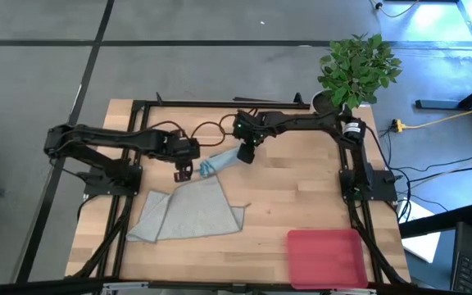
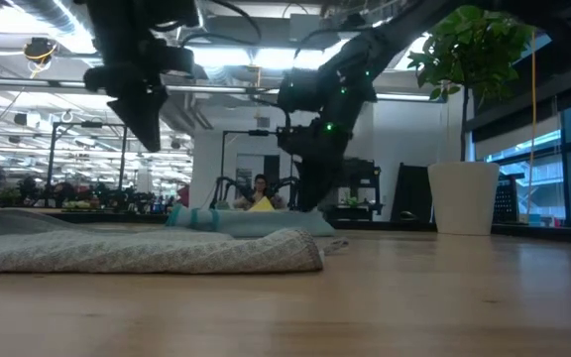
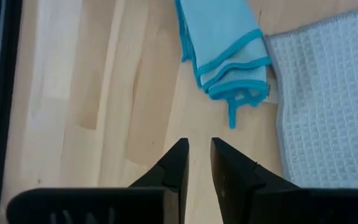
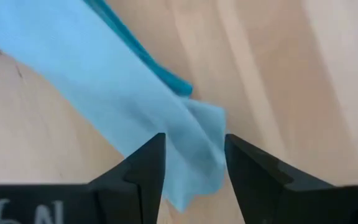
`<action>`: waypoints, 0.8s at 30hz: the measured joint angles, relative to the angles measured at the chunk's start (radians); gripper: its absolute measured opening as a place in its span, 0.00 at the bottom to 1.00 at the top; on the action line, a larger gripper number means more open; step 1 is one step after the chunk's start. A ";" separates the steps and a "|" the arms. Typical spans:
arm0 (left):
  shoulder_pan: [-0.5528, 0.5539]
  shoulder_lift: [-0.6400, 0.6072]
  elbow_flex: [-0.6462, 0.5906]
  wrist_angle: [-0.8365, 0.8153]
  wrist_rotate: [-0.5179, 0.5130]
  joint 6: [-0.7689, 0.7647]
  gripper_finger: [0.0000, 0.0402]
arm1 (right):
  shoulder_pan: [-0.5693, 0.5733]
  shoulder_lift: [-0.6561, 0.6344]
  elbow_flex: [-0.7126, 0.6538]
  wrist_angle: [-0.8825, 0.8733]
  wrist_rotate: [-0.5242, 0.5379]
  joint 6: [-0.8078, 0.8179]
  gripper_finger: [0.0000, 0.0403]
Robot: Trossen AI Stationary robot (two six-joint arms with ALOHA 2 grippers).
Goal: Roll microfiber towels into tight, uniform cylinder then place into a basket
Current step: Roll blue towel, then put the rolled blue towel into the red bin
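Observation:
The light teal-blue microfiber towel (image 1: 220, 162) lies folded into a long narrow band on the table. Its hemmed left end (image 3: 229, 62) rests beside the pale grey-green towel (image 1: 188, 211), which lies spread and rumpled on the wood. My left gripper (image 3: 199, 152) hovers above bare wood just short of that left end. It is open by a narrow gap with nothing between the fingers. My right gripper (image 1: 247, 156) is above the band's right end, part open. The pink basket (image 1: 326, 256) sits at the near right. My right gripper has the teal towel's right end (image 4: 191, 134) below its two fingers, with nothing in the gap. The fingers come from above, slanting down, and hover above the band. The rest of the band (image 2: 246, 220) runs leftward and lies on the table.
A potted plant (image 1: 357, 70) stands at the table's far right corner. Black frame rails run along the table's edges. Bare wood lies between the grey-green towel and the basket.

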 joint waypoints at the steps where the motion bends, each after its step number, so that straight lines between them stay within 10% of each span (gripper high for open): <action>1: 0.000 -0.017 -0.015 0.007 0.000 -0.005 0.14 | 0.000 -0.005 0.006 0.002 0.007 0.001 0.41; 24: -0.041 -0.287 -0.224 0.230 0.007 0.034 0.14 | 0.101 -0.179 0.024 -0.048 0.179 -0.127 0.41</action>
